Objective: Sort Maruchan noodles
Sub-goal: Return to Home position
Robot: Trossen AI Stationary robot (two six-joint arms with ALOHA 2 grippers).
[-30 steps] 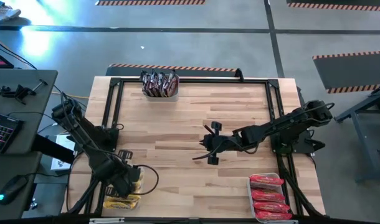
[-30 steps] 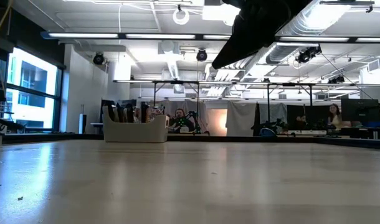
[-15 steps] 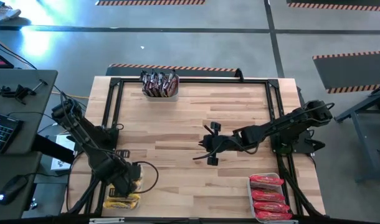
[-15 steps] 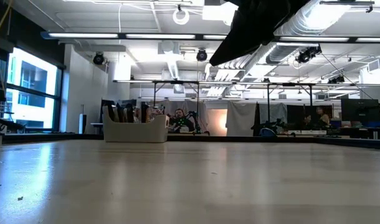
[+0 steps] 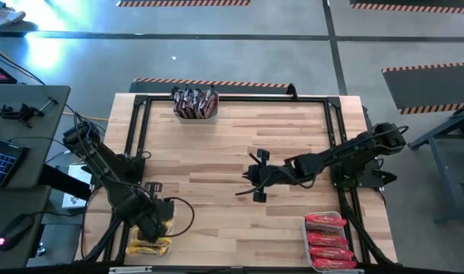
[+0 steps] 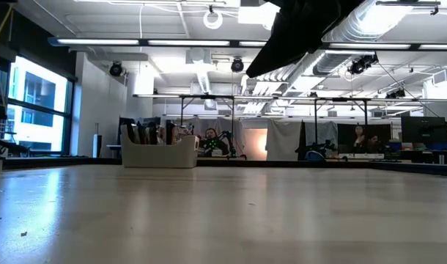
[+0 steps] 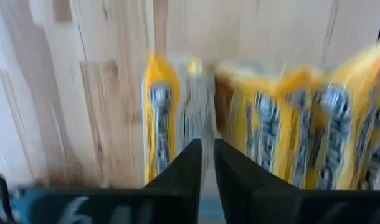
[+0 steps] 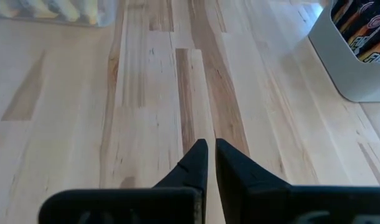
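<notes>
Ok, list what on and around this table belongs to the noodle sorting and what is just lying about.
Job: yellow packs in the clear bin; red packs in the corner bin; dark packs in the far bin; left gripper; right gripper.
Lying about: keyboard and mouse on the side desk; people in the room behind.
</notes>
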